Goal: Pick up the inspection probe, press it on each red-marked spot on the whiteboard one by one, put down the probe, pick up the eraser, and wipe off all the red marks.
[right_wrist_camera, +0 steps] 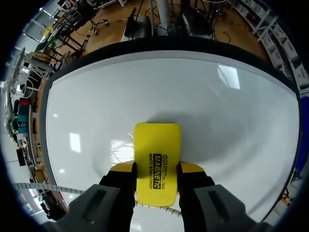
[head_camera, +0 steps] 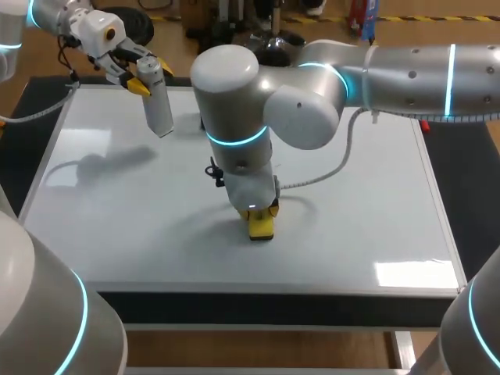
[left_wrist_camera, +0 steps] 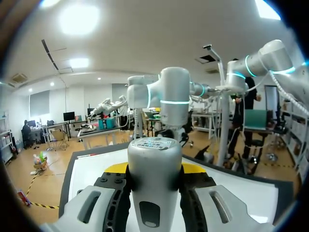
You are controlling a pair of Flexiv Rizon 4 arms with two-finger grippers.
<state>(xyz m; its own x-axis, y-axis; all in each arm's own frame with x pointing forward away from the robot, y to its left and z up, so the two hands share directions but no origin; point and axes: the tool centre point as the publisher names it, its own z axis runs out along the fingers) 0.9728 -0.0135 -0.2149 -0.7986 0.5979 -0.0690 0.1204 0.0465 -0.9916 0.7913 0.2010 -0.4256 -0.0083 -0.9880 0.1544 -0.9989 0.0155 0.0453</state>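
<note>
The whiteboard covers nearly all of the table, and no red mark shows on its bare surface in any view, though the patch under the right arm is hidden. That arm comes in from the right and bends down near the middle of the board, toward its near edge. The left arm is at the far left corner.

The inspection probe, a grey cylinder, has not been put down. It hangs tilted in the air above the board's far left part, with the left gripper clamped on its upper body from both sides.

The yellow eraser lies flat on the board. The right gripper is closed on it, one yellow tip on each long side.

The step in hand looks like the wiping, probably near its end, since the board reads clean. The next move calls for keeping the eraser flat and pressed while sweeping it over whatever lies under the arm, and keeping the probe clear of its path.
</note>
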